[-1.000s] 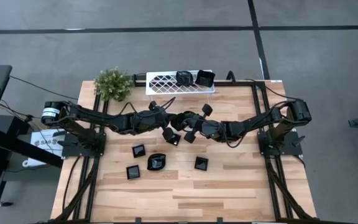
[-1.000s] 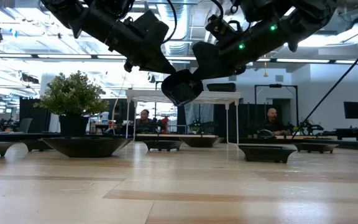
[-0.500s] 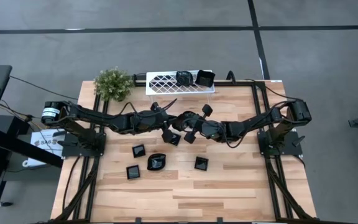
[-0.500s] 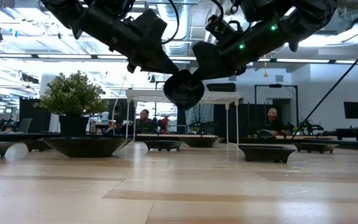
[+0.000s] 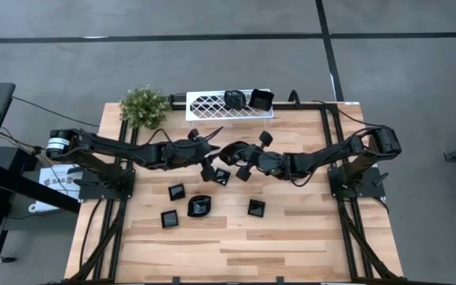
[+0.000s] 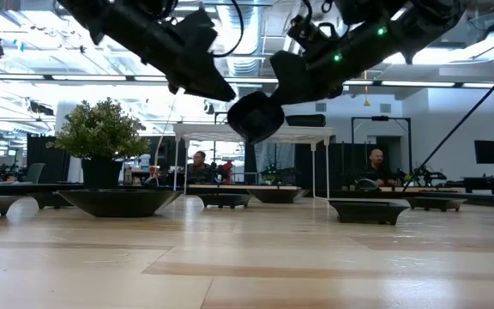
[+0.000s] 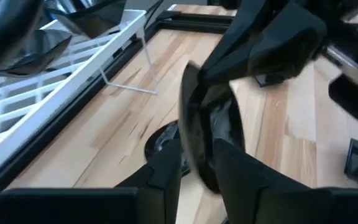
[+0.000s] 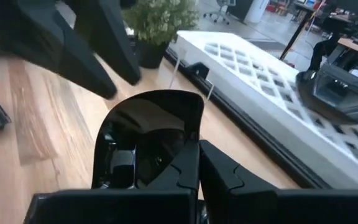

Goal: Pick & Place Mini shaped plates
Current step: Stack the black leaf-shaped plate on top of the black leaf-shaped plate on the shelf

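Low view shows the change best: the left gripper has let go of the small black plate and drawn back a little, so there is now a sliver of daylight between its tips and the plate. A second ago both grippers crowded onto that same plate. The right gripper is clamped on the plate and carries it alone, in mid-air over the table, in front of the white rack and about level with its middle.

From the left wrist, the plate stands on edge between that arm's fingers. These are spread to either side of it with space to spare. From the right wrist, the plate stands upright, pinched at its rim by the right fingers.

I take this as a hand-over just finished: the plate has passed from left to right, and the next step is probably to carry it back to the rack, where two plates already sit at the right end. The left arm should clear away first, since its fingers are close beside the plate. Five more plates lie on the table farther out from the rack, so much of the job is left.
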`<state>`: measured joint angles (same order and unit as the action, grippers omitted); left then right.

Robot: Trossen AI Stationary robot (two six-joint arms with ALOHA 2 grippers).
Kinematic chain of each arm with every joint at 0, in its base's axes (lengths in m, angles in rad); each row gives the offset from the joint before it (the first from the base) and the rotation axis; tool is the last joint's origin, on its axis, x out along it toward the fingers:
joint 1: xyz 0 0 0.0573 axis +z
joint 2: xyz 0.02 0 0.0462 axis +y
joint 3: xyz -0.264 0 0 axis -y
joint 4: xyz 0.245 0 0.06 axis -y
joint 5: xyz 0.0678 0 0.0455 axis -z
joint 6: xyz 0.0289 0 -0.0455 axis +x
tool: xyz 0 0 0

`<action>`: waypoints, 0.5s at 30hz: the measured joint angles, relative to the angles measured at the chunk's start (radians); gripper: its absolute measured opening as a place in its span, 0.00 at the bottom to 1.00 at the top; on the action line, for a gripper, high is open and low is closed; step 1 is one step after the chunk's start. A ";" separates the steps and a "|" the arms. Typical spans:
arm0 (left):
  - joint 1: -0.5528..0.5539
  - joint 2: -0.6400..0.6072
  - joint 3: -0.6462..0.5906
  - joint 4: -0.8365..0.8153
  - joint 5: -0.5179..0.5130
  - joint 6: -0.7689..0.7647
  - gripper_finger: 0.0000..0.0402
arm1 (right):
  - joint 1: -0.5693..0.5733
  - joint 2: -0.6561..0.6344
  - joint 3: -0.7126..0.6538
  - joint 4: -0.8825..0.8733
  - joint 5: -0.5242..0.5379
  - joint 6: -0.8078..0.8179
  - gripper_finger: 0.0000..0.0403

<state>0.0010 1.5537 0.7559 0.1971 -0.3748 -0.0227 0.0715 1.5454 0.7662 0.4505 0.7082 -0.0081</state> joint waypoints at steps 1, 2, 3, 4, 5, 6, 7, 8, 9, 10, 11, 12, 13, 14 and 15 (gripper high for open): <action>0.000 -0.019 0.000 -0.024 0.000 0.000 0.24 | 0.000 -0.012 0.000 -0.011 0.000 0.000 0.00; 0.000 -0.037 0.000 -0.047 -0.003 0.000 0.24 | -0.003 -0.027 0.000 -0.023 0.000 -0.001 0.00; 0.000 -0.059 0.000 -0.071 -0.002 0.000 0.24 | -0.008 -0.040 0.000 -0.024 0.000 -0.002 0.00; 0.000 -0.084 0.000 -0.103 -0.003 -0.001 0.24 | -0.015 -0.056 0.000 -0.022 0.000 -0.008 0.00; 0.000 -0.106 0.000 -0.118 -0.005 -0.005 0.24 | -0.023 -0.075 0.000 -0.024 0.000 -0.022 0.00; -0.001 -0.127 0.000 -0.132 -0.005 -0.006 0.24 | -0.036 -0.095 0.000 -0.025 0.000 -0.039 0.00; -0.002 -0.152 -0.005 -0.151 -0.006 -0.007 0.24 | -0.051 -0.117 0.006 -0.029 0.001 -0.049 0.00; -0.004 -0.177 -0.017 -0.152 -0.006 -0.008 0.24 | -0.069 -0.135 0.021 -0.037 0.002 -0.052 0.00; -0.009 -0.201 -0.032 -0.150 -0.006 -0.010 0.24 | -0.088 -0.157 0.036 -0.054 -0.002 -0.052 0.00; -0.013 -0.227 -0.051 -0.148 -0.006 -0.010 0.24 | -0.109 -0.180 0.053 -0.076 -0.002 -0.052 0.00; -0.015 -0.254 -0.073 -0.148 -0.006 -0.010 0.24 | -0.131 -0.192 0.082 -0.094 -0.003 -0.053 0.00; -0.015 -0.281 -0.094 -0.152 -0.005 -0.009 0.24 | -0.155 -0.201 0.114 -0.114 -0.011 -0.054 0.00; -0.015 -0.309 -0.113 -0.150 -0.004 -0.009 0.24 | -0.184 -0.211 0.141 -0.153 -0.024 -0.054 0.00; -0.015 -0.336 -0.135 -0.144 -0.005 -0.011 0.24 | -0.213 -0.213 0.177 -0.199 -0.050 -0.054 0.00; -0.013 -0.366 -0.156 -0.144 -0.007 -0.011 0.24 | -0.244 -0.209 0.219 -0.243 -0.090 -0.055 0.00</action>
<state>-0.0124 1.1874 0.5999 0.0529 -0.3822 -0.0338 -0.1726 1.3364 0.9857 0.2075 0.6178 -0.0628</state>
